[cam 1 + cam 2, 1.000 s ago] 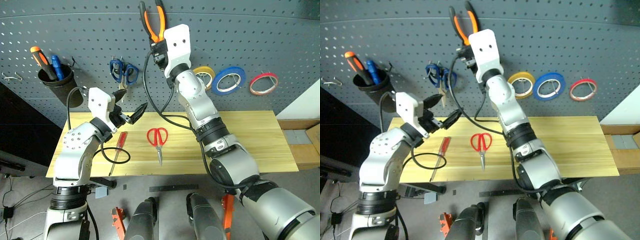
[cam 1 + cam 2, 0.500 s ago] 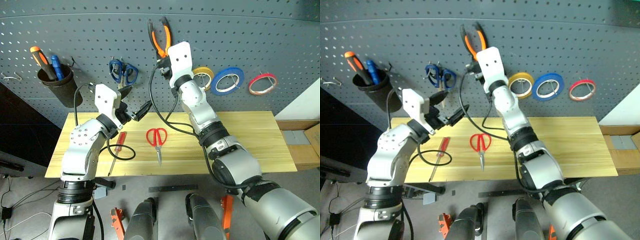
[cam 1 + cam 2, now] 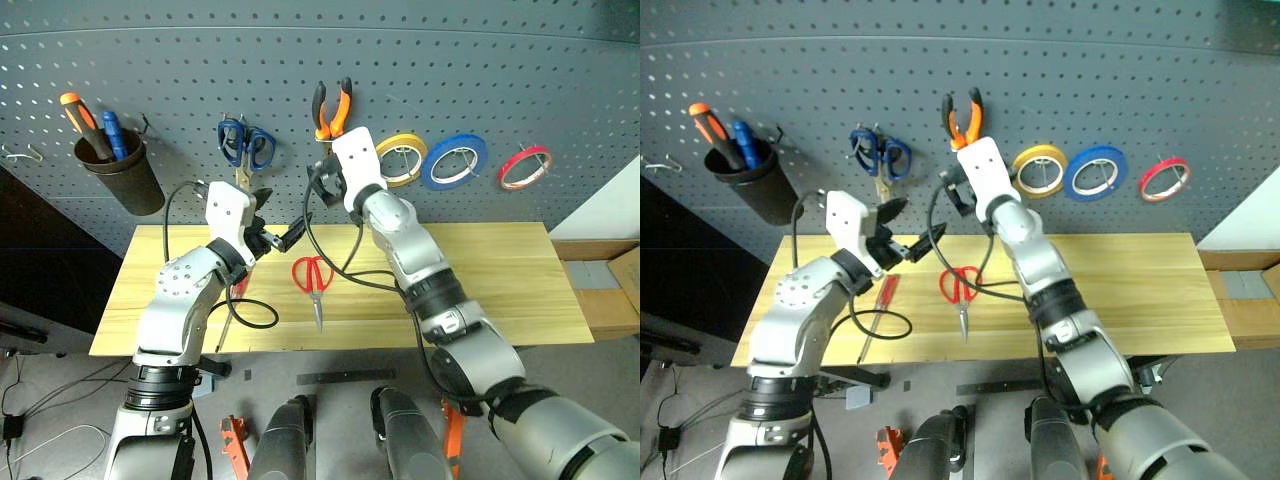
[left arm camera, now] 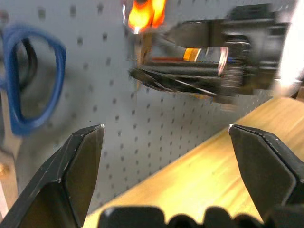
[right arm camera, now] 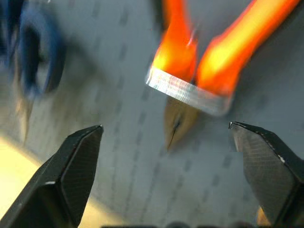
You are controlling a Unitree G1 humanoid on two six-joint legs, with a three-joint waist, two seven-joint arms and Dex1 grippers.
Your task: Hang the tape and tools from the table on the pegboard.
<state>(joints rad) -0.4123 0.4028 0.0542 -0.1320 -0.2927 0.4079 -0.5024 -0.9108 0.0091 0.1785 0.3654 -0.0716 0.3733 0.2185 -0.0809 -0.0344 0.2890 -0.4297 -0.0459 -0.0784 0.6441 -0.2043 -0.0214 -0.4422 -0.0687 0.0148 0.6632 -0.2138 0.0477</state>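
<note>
Nearest, along the front part of the table, the red-handled scissors lie flat at centre frame, blades pointing toward the near edge. Left of them the slim red-handled screwdriver lies on the planks, partly under the left arm and a loop of black cable.

Above the table's middle, the left gripper hovers left of centre, its two black fingers spread wide with nothing between them — the left wrist view shows the gap open onto the pegboard and the table's far edge. Just right of it, the right gripper sits close against the pegboard, jaws wide apart and empty; in the right wrist view the orange-and-black pliers hang free between and beyond the fingertips, nose down, touching neither finger.

Farthest back, on the pegboard: the pliers hang at upper centre, handles up. To their left hang the blue-handled scissors, and at far left a dark cup holds an orange-handled and a blue-handled screwdriver. To the right of the pliers hang a yellow tape roll, a blue tape roll and — at far right — the thin red tape roll.
</note>
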